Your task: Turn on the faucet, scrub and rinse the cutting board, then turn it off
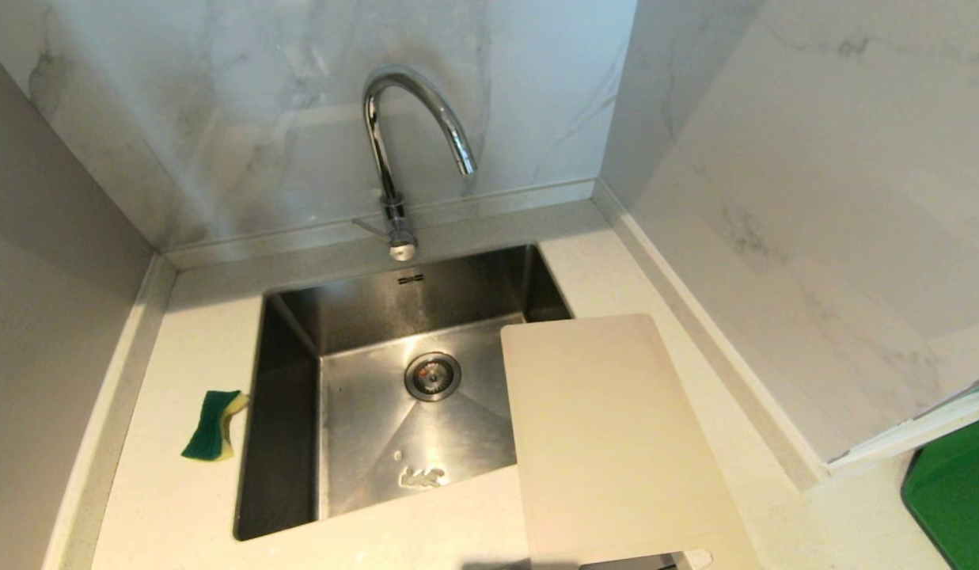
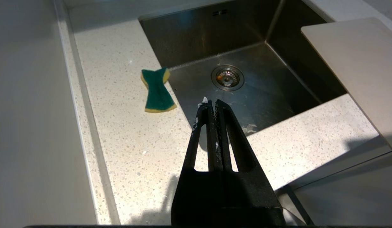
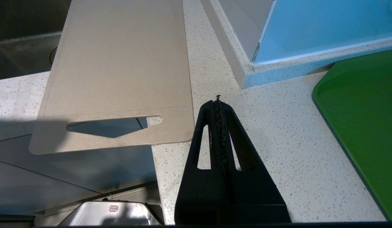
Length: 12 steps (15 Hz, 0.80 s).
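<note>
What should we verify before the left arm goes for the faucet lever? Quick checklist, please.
1. Faucet off, no water running: ok.
2. Left end effector shut, holding nothing, over the counter edge by the sink: ok.
3. Cutting board under the spout: not ok; it lies across the sink's right corner.
4. Sponge on the counter left of the sink: ok.
5. Right end effector shut, parked beside the board handle: ok.
6. Lever position: cannot tell.

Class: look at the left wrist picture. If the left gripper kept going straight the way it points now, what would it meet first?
The left gripper, shut and empty, points over the counter's front edge into the sink. It would probably meet the sink floor near the drain first. Depth is hard to judge. The sponge lies off to one side.
</note>
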### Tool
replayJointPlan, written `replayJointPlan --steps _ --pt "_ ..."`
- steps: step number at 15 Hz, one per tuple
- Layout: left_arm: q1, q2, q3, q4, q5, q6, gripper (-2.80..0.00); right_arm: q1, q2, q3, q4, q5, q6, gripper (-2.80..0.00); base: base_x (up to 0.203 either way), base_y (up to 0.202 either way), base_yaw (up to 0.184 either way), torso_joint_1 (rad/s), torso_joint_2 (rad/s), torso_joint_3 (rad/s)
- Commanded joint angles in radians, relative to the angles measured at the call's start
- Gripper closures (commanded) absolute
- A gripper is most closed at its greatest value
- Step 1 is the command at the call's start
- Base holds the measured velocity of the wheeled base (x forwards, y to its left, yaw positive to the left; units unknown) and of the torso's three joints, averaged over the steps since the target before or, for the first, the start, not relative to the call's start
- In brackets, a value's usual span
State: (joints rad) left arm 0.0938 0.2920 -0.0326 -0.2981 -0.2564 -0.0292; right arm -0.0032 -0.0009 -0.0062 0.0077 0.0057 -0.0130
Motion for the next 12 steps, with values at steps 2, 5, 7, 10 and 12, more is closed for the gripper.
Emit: replayJointPlan --steps 2,5,7,10,12 --pt "-0.005 -0.013 0.027 -0.005 -0.001 -0.005 0.0 0.0 0.001 0.0 0.0 0.0 0.001 0.0 0.0 0.0 0.0 0.0 0.0 0.0" --pt "-0.005 -0.013 0.034 0.01 -0.007 -0.047 0.0 0.0 0.001 0.0 0.0 0.0 0.001 0.0 0.0 0.0 0.0 0.0 0.0 0.0" --pt "-0.007 -0.013 0.034 0.015 -0.011 -0.064 0.0 0.0 0.001 0.0 0.0 0.0 0.001 0.0 0.0 0.0 0.0 0.0 0.0 0.0" --pt "-0.119 -0.046 0.033 0.037 -0.001 -0.073 0.0 0.0 0.001 0.0 0.0 0.0 0.001 0.0 0.0 0.0 0.0 0.0 0.0 0.0" --pt "-0.119 -0.101 0.034 0.074 0.008 -0.072 0.0 0.0 0.001 0.0 0.0 0.0 0.001 0.0 0.0 0.0 0.0 0.0 0.0 0.0"
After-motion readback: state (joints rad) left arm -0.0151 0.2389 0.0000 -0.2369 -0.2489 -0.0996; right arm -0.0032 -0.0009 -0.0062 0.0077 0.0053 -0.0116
